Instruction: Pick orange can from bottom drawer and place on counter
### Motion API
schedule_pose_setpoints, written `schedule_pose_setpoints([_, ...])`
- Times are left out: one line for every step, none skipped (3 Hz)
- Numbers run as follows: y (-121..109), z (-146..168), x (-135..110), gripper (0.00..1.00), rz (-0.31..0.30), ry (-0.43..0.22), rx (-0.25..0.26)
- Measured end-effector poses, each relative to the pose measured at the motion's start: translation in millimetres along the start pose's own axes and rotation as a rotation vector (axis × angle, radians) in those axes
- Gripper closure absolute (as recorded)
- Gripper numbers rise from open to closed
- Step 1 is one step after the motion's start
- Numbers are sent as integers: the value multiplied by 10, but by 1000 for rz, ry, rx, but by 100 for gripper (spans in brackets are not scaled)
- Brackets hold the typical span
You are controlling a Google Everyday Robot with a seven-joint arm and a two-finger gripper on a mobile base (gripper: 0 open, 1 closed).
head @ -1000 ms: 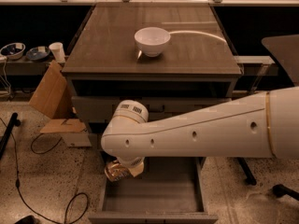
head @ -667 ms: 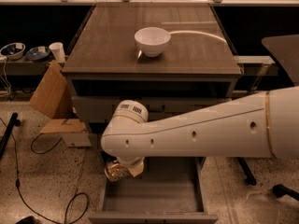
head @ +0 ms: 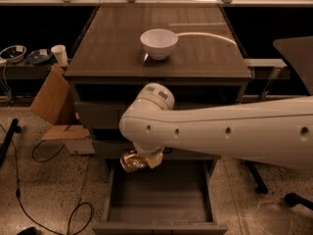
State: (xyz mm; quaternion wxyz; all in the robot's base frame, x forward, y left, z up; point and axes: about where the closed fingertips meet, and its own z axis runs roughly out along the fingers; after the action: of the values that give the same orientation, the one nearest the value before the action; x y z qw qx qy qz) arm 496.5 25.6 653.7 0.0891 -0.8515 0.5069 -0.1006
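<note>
Change: visible against a second ago; arm [head: 220,131], claw and can a little higher.
Meaning: lift under way; transfer to the counter [head: 107,58] not yet done.
Gripper [head: 140,161]: under the wrist, over the rear left corner of the bottom drawer [head: 161,195]; judged clamped on the orange can [head: 128,161].
Orange can: tilted, in the claw, well below counter level.
Bottom drawer: pulled open.
In the way: upper drawer fronts and counter edge directly above; white bowl [head: 158,43] mid-counter.
Surroundings: cardboard [head: 51,99], floor cable [head: 29,199], both well apart.

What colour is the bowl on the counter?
Round bowl: white, camera view; gripper hangs above the open grey bottom drawer.
</note>
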Motion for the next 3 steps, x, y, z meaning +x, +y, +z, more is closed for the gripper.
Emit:
schedule_pose_setpoints([-278,-529,350,100,15,72,46])
schedule_pose_setpoints([-606,-837,485,100,-8,96,84])
schedule_pose_setpoints([-1011,-912,449,100,-74,74,114])
